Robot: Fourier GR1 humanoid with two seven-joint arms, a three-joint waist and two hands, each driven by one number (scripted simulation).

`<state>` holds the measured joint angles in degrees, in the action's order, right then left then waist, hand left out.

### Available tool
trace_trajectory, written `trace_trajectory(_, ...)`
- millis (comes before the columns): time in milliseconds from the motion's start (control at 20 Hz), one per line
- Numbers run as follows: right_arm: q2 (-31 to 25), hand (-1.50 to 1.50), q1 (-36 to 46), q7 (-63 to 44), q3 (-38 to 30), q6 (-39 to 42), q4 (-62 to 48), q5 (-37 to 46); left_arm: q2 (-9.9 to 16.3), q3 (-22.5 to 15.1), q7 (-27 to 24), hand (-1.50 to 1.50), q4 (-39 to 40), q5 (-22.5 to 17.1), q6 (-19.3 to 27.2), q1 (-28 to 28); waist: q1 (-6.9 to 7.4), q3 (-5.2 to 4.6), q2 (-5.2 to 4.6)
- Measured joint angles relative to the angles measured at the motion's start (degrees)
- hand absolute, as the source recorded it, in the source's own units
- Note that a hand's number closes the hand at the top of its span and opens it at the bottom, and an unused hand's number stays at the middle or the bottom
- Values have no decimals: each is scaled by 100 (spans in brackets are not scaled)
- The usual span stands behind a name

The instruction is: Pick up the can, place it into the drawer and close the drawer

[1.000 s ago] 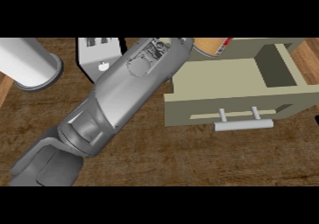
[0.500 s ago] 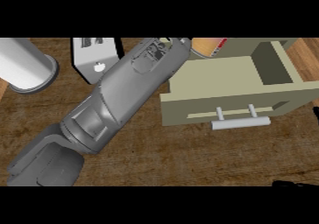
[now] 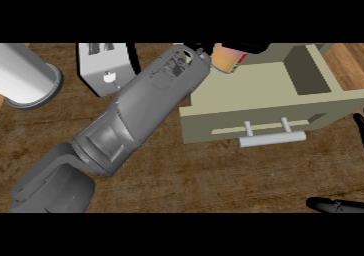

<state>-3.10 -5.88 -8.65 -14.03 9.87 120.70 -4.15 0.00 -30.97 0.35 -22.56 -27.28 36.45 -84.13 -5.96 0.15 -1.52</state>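
1. The can [image 3: 226, 58] shows at the top, above the drawer [image 3: 259, 97]; its side grades from orange to cream, with a red strip on its right edge.
2. The left arm [image 3: 133, 120] runs diagonally up to the can. The left hand [image 3: 242, 47] shows only as dark bits at the can's top, apparently clamped on it.
3. The drawer stands open, its handle [image 3: 272, 137] facing down.
4. The right hand [image 3: 340, 205] rests at the lower right, fingers straight.

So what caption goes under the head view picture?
Left hand holds the can above the cabinet's open drawer; right hand rests nearby.
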Motion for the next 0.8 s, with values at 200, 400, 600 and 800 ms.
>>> trace_trajectory(200, -22, -150, 44, -10, -11, 12, 19, -39, 0, -179, -132, -150, 116, -58, 101, 73, -57, 2, -10)
trace_trajectory(400, -35, -150, 112, -99, 38, -4, 101, -27, 0, -327, -143, -150, 155, -158, 266, 105, -106, 2, -15)
trace_trajectory(600, -39, -150, 48, -71, 60, 46, 116, -35, 0, -421, -213, -150, 171, -272, 483, 169, -156, 2, -22)
trace_trajectory(800, -53, -150, 100, -132, 93, 38, 177, -28, -1, -529, -276, -150, 134, -386, 663, 230, -163, 1, -25)
